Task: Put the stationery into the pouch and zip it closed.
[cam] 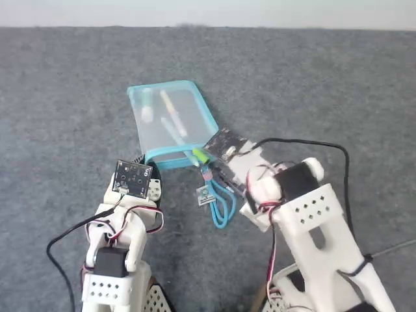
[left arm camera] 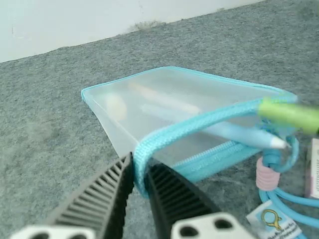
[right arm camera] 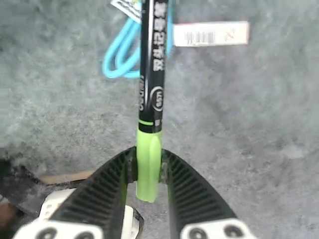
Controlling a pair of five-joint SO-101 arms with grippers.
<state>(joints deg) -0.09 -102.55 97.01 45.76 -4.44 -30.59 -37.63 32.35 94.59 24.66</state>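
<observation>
From the high view, the translucent pouch (cam: 170, 120) with blue trim lies on the grey desk (cam: 325, 91) with pens (cam: 170, 112) inside. A green-tipped marker (cam: 200, 156) sits at its near edge, just beside a looped blue cord (cam: 222, 208).

In the left wrist view, the left claw (left arm camera: 139, 181) is clamped on the pouch's blue zipper edge, which stands raised above the lower edge.

In the right wrist view, the right claw (right arm camera: 148, 167) is clamped on the marker's green end, and the black barrel points away over the cord and a white tag (right arm camera: 209, 34).
</observation>
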